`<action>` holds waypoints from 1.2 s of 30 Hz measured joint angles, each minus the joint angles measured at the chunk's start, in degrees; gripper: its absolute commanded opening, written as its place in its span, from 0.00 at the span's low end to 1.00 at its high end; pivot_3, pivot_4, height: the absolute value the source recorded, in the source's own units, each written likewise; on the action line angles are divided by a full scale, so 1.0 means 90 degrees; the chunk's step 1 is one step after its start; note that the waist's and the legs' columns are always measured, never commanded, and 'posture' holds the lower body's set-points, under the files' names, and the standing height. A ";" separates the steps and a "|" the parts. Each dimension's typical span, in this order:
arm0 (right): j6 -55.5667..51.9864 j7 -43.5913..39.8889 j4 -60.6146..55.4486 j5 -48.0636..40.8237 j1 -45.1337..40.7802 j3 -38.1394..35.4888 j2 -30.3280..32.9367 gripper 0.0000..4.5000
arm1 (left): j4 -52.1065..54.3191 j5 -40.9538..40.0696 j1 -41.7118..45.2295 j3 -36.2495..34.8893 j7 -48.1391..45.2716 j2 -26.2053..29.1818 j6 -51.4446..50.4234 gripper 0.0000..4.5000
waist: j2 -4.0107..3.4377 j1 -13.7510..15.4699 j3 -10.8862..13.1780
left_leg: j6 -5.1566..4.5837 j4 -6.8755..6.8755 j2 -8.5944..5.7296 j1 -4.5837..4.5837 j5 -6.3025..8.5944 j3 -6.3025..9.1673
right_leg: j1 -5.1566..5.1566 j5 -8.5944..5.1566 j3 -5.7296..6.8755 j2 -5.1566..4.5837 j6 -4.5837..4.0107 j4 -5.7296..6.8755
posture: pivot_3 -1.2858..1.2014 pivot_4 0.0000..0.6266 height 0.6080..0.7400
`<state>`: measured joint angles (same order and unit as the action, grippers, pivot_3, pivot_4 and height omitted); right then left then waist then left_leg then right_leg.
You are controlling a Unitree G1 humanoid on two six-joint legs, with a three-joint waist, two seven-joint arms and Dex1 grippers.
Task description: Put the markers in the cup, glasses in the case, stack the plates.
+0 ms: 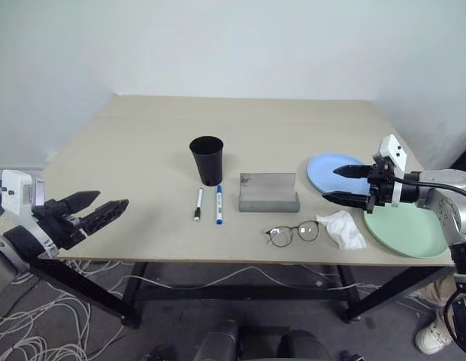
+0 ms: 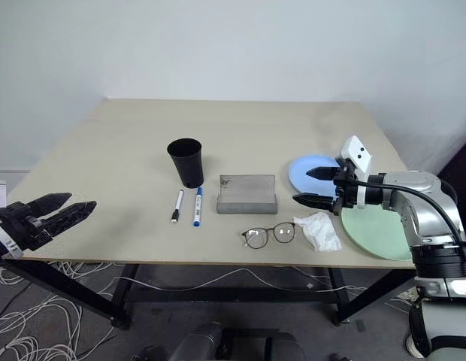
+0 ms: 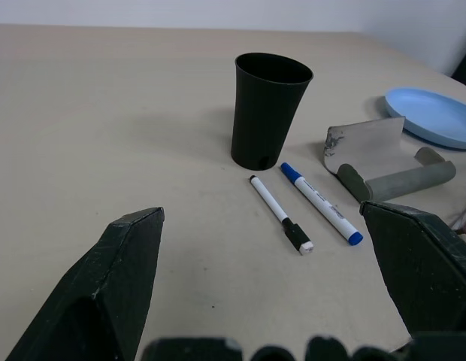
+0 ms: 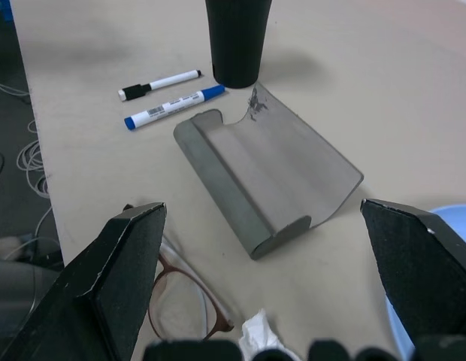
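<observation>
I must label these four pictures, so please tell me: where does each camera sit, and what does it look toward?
Left and right eye views: on the head, looking down over the table; both arms show, left gripper and right gripper open.
Left wrist view: faces the cup and markers, between its own fingers.
Right wrist view: faces the open case, glasses, between its own fingers.
Both wrist views share cup, markers, case.

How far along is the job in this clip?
Nothing looks done. Both white-barrelled markers lie beside the tall black cup. The wire-framed glasses sit on the table before the open grey case. The light blue plate and mint green plate lie unstacked. Left claw and right claw are open, empty.
</observation>
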<state>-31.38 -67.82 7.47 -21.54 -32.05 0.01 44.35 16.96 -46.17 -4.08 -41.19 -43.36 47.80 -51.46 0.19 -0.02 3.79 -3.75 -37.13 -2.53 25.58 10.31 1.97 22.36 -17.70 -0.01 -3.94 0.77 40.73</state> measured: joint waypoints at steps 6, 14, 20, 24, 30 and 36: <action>-0.0187 0.0023 -0.0277 -0.0112 0.0378 -0.0079 0.0057 1.00 | -0.0042 -0.0013 -0.0009 0.0018 -0.0027 0.0005 -0.0105 0.99 | -0.0002 0.0008 0.0000 | 0.0000 0.0000 0.0000 0.0000 0.0000 -0.0002 | -0.0002 0.0000 0.0000 -0.0004 -0.0001 0.0000 | 0.52 0.00 0.67; -0.0409 0.0106 -0.0528 -0.0170 0.0669 -0.0365 0.0391 1.00 | -0.0247 -0.0002 0.0073 0.0288 -0.0200 0.0097 -0.0111 0.99 | -0.0002 0.0025 -0.0001 | -0.0001 0.0001 0.0000 0.0000 0.0001 -0.0003 | -0.0001 0.0000 -0.0001 -0.0006 -0.0002 -0.0003 | 0.52 0.00 0.67; -0.0419 0.0154 -0.0530 -0.0161 0.0820 -0.0406 0.0567 1.00 | -0.0153 -0.0035 0.0115 0.0476 -0.0185 0.0071 -0.0116 0.99 | -0.0003 0.0027 -0.0002 | -0.0001 0.0006 0.0002 0.0001 0.0001 -0.0003 | -0.0001 -0.0001 -0.0001 -0.0007 -0.0003 -0.0008 | 0.52 0.00 0.67; -0.0405 0.0160 -0.0481 -0.0153 0.0914 -0.0417 0.0708 1.00 | 0.0107 -0.0191 0.0099 0.0541 -0.0186 0.0065 -0.0159 0.99 | -0.0007 0.0025 -0.0001 | -0.0001 0.0007 0.0002 0.0001 0.0001 -0.0007 | -0.0001 -0.0001 -0.0003 -0.0009 -0.0002 -0.0009 | 0.52 0.00 0.67; -0.0259 0.0213 -0.0257 -0.0091 0.0864 -0.0403 0.0743 1.00 | 0.0272 -0.0242 0.0100 0.0717 -0.0211 0.0077 -0.0185 0.99 | -0.0010 0.0025 -0.0004 | -0.0001 0.0008 0.0004 0.0000 0.0001 -0.0005 | 0.0001 -0.0001 -0.0002 -0.0007 -0.0003 -0.0009 | 0.52 0.00 0.67; -0.0190 0.0368 -0.0080 0.0184 0.0840 -0.0222 0.0742 1.00 | 0.0313 -0.0243 0.0102 0.0782 -0.0355 0.0102 -0.0157 0.99 | -0.0011 0.0029 -0.0004 | -0.0001 0.0010 0.0003 0.0001 0.0001 -0.0008 | 0.0000 -0.0001 -0.0002 -0.0009 -0.0003 -0.0013 | 0.52 0.00 0.67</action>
<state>-33.09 -64.51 6.75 -19.89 -24.49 -1.98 51.03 19.77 -48.35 -3.16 -34.15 -46.55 48.72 -52.88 0.09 0.23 3.75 -3.76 -37.05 -2.50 25.59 10.32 1.90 22.35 -17.71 -0.03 -4.03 0.75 40.62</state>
